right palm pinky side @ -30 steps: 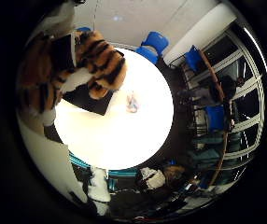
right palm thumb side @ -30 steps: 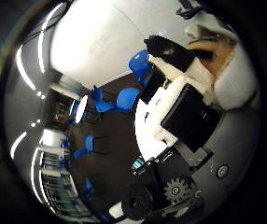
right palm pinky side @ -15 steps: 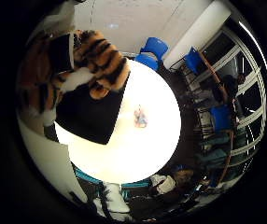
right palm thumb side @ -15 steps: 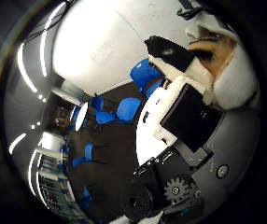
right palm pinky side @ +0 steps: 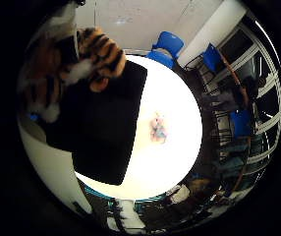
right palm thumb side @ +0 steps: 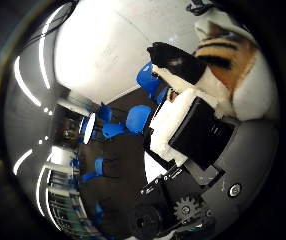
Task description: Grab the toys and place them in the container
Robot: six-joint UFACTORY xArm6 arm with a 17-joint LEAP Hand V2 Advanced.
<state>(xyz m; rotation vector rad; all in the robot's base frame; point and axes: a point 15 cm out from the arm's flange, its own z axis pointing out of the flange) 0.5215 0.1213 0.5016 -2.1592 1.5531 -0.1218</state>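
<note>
Hand (right palm thumb side: pixel 193 165) curled round one tiger toy (right palm pinky side: pixel 89 54) above one black container (right palm pinky side: pixel 101 128) — one small toy (right palm pinky side: pixel 158 129) on table (right palm pinky side: pixel 175 162).

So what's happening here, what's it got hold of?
The robot's hand is carrying a striped tiger plush toy close against its palm, above a black container on a round white table. A second, small pale toy lies on the table beside the container, not yet picked up.

Meeting room: round white table (right palm pinky side: pixel 175 162), blue chairs (right palm thumb side: pixel 138 119).
</note>
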